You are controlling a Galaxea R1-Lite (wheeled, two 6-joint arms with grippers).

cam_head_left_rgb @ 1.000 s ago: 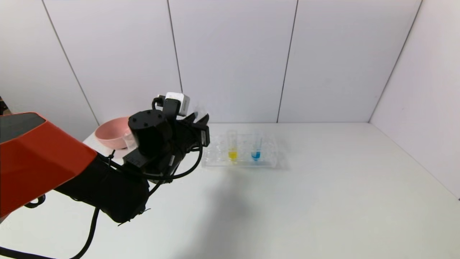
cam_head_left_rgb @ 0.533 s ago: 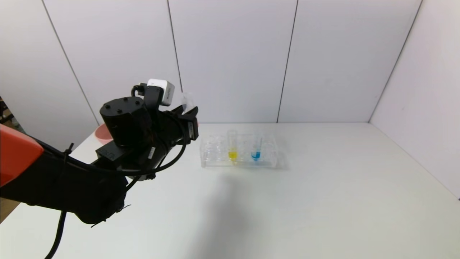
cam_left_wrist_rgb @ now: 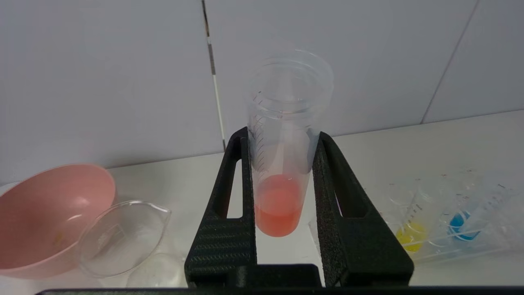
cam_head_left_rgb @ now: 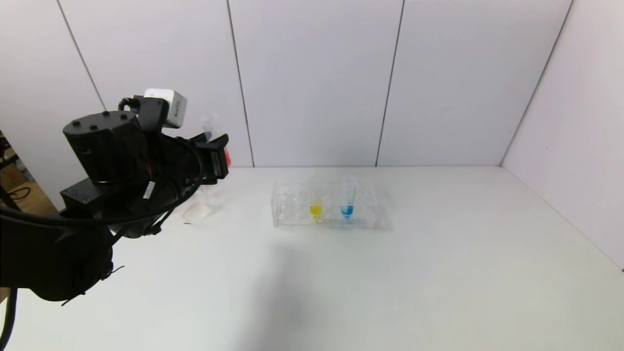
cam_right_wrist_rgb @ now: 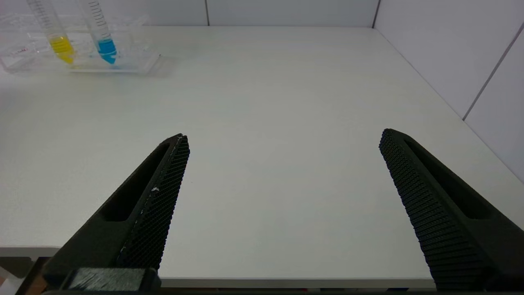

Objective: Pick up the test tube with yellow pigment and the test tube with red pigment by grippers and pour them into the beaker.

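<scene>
Since a second ago the left gripper (cam_head_left_rgb: pixel 217 156) has swung up and away from the clear rack (cam_head_left_rgb: pixel 324 210), carrying the test tube with red pigment (cam_left_wrist_rgb: pixel 282 164) with it; the rack and its two tubes have stayed put. Its two black fingers (cam_left_wrist_rgb: pixel 229 196) are closed tight on the tube's sides, the tube roughly upright with red-orange liquid pooled in its tip. Below the gripper stands the beaker (cam_left_wrist_rgb: pixel 123 237), clear, its lip turned toward the fingers, and just beyond it, touching or nearly so, the pink bowl (cam_left_wrist_rgb: pixel 45 213). Off to the gripper's right, in the rack, stand the test tube with yellow pigment (cam_head_left_rgb: pixel 315 197) and, beside it, a tube with blue liquid (cam_head_left_rgb: pixel 347 197). Everything rests on a plain white table (cam_head_left_rgb: pixel 390 273) enclosed by pale panelled walls (cam_head_left_rgb: pixel 312 78) with thin dark seams. From the head the beaker is a faint outline under the arm (cam_head_left_rgb: pixel 197 209) and the bowl is hidden; the left wrist camera shows both plainly. The right gripper (cam_right_wrist_rgb: pixel 282 139) appears only in its own wrist camera, low at the table's near edge, fingers spread wide with nothing between them, the rack far ahead of it.
</scene>
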